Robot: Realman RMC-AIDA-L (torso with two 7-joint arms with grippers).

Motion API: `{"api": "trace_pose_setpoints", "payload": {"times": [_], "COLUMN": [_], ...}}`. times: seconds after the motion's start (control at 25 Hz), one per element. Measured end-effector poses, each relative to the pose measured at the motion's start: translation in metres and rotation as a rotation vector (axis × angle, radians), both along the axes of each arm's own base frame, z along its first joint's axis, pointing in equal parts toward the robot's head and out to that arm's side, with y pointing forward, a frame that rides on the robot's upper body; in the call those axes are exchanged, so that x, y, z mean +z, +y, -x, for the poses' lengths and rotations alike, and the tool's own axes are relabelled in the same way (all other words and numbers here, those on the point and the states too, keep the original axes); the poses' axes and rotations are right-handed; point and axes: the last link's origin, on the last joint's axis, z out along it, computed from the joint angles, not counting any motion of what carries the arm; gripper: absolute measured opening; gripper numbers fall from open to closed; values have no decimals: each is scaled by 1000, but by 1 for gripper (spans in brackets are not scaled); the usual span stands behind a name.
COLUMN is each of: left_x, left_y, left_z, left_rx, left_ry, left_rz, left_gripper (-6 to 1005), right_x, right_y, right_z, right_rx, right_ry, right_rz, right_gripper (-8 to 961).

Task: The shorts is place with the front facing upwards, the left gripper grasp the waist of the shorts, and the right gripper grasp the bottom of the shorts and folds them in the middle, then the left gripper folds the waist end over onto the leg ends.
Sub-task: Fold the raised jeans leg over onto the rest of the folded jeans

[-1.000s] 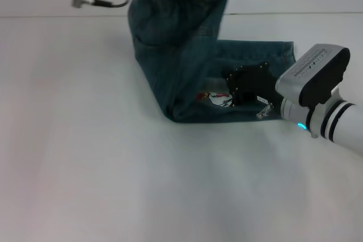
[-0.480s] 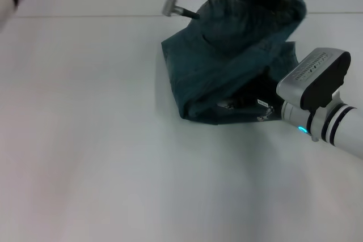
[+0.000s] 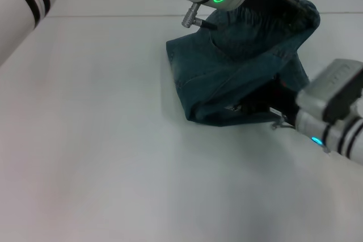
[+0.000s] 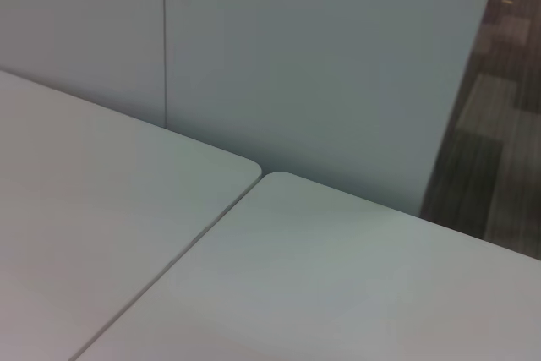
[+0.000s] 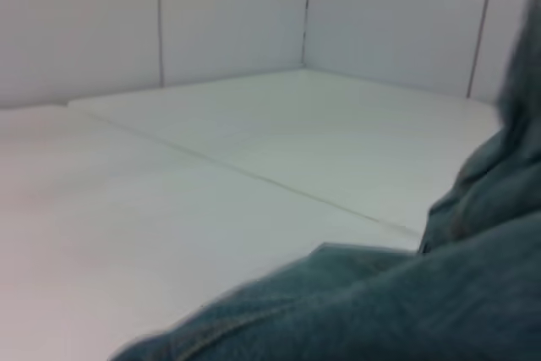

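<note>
The left arm enters from the upper left of the head view and reaches across the white table to the far right. The left gripper sits at the raised top of the shorts, with the waist of the shorts bunched against it (its fingers are pinched on the cloth). The shorts lie right of centre, their upper layer lifted and draped over toward the right, the lower layer flat on the table. The right gripper lies low at the near right edge of the shorts, under the overhanging layer; its finger state cannot be told. The left wrist view shows only table panels, a wall and a strip of floor.
</note>
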Motion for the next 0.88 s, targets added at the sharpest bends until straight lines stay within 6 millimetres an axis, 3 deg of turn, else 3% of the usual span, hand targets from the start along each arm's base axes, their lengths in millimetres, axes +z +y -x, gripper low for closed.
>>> {"api": "trace_pose_setpoints", "payload": {"times": [0.36,0.56,0.88], "left_x": [0,-2,-22], "left_y": [2,1,-17], "left_z": [11,15,12], "left_rx": [14,3,-147], "left_ry": [8,22,108], "left_rz": [-16,-22,15], "left_gripper": [119,124,133], "right_x": [57,77,88], "right_y": [-63,-104,-117], "right_z": [-47,-54,-62], "right_rx": [98,173,136], "right_ry": [97,114,144], "right_rz": [40,195,217], "right_gripper": [22,24,28]}}
